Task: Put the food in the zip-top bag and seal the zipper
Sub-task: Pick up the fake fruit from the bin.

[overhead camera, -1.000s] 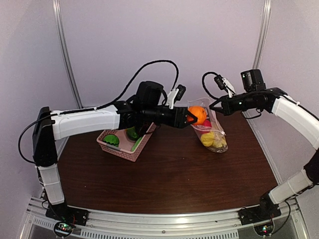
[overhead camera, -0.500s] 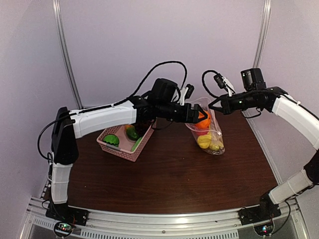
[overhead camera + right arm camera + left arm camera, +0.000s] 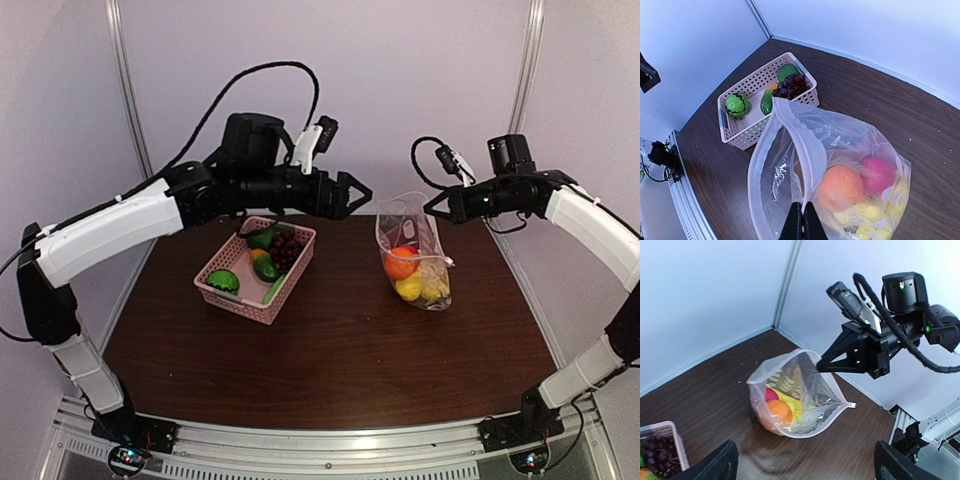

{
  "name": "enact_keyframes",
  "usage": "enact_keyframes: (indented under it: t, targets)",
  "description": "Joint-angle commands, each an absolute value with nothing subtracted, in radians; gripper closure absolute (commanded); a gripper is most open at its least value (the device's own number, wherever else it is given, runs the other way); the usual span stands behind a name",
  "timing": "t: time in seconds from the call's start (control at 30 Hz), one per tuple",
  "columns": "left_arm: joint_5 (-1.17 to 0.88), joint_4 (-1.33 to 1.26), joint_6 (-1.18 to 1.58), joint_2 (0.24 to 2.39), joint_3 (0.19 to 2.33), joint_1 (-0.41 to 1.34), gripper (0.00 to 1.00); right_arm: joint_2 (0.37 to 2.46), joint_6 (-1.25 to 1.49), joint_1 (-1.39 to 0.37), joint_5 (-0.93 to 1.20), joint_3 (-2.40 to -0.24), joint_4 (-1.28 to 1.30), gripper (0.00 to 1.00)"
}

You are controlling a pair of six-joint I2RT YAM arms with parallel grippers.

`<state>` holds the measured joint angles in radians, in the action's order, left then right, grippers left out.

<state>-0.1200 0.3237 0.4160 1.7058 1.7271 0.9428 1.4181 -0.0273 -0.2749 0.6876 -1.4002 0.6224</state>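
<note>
On the dark brown wooden table [image 3: 340,350], a pink lattice plastic basket [image 3: 235,303] is seen toward nine o'clock, with glossy green toy pieces [image 3: 224,281] and a bunch of dark purple toy grapes [image 3: 288,248] lying in it. Toward two o'clock the clear crinkly zip-top bag [image 3: 405,228] is held upright with its mouth open. Its pale zipper strip [image 3: 807,145] is pinched at the rim between the closed fingers of the right gripper [image 3: 432,211], and a round orange toy fruit [image 3: 400,262], a pink-red piece [image 3: 879,172] and yellow pieces [image 3: 420,288] are contained at its bottom. Farther back, near twelve o'clock, the left gripper [image 3: 362,192] is held in the air with its fingers spread wide and nothing between them.
</note>
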Motion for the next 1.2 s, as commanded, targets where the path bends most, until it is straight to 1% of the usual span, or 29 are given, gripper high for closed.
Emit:
enact_keyframes:
  t: [0.0,0.03,0.1,0.17,0.3,0.37,0.43,0.57,0.87,1.17]
  targets:
    - [0.064,0.434,0.379,1.617,1.577,0.875,0.04,1.436,-0.054,-0.234,0.713,-1.543,0.676,1.0]
    - [0.086,0.479,0.395,1.604,1.551,0.851,0.04,1.434,-0.075,-0.223,0.701,-1.586,0.704,1.0]
    - [0.141,0.576,0.439,1.583,1.493,0.8,0.06,1.414,-0.107,-0.21,0.58,-1.614,0.714,1.0]
    - [0.205,0.656,0.484,1.561,1.425,0.749,0.09,1.396,-0.104,-0.21,0.499,-1.53,0.658,1.0]
    - [0.273,0.731,0.515,1.532,1.32,0.688,0.15,1.443,-0.154,-0.21,0.579,-1.464,0.714,1.0]
    - [0.293,0.759,0.517,1.538,1.303,0.683,0.19,1.41,-0.123,-0.213,0.601,-1.407,0.634,1.0]
    - [0.321,0.814,0.525,1.562,1.31,0.68,0.2,1.383,-0.11,-0.219,0.581,-1.384,0.606,1.0]
    - [0.371,0.88,0.528,1.64,1.336,0.673,0.19,1.397,-0.126,-0.221,0.594,-1.415,0.653,1.0]
    - [0.424,0.828,0.511,1.745,1.373,0.615,0.19,1.368,-0.118,-0.23,0.612,-1.354,0.632,1.0]
    - [0.493,0.844,0.484,1.932,1.457,0.588,0.19,1.35,-0.112,-0.233,0.62,-1.35,0.635,1.0]
